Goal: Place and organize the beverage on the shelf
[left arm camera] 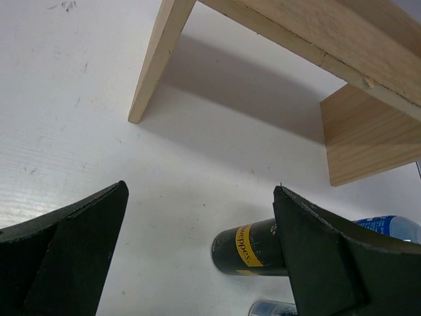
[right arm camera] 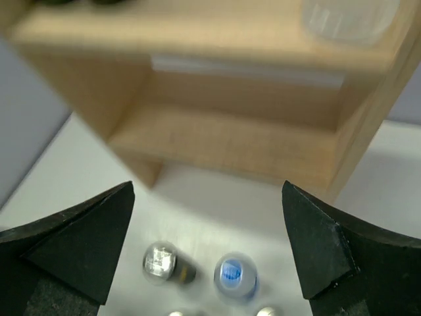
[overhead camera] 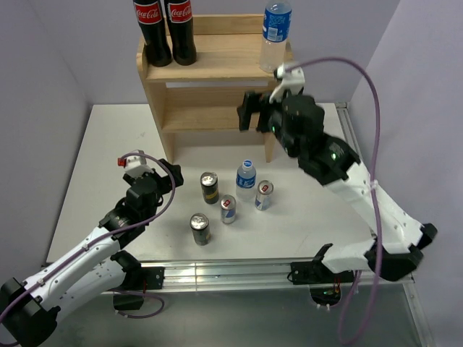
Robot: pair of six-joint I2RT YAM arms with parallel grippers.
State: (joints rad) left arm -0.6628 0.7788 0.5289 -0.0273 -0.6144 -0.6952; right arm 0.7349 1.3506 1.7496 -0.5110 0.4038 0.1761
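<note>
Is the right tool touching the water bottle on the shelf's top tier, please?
Apart: the right wrist view shows the right tool open and empty, the water bottle up on the shelf, well beyond it.

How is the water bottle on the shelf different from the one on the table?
The clear water bottle up top stands on top of the light wooden shelf; the clear water bottle below stands on the white table. The upper stands apart from other drinks; the lower has a slim blue-silver can close beside it. Both are upright, with blue caps and labels.
</note>
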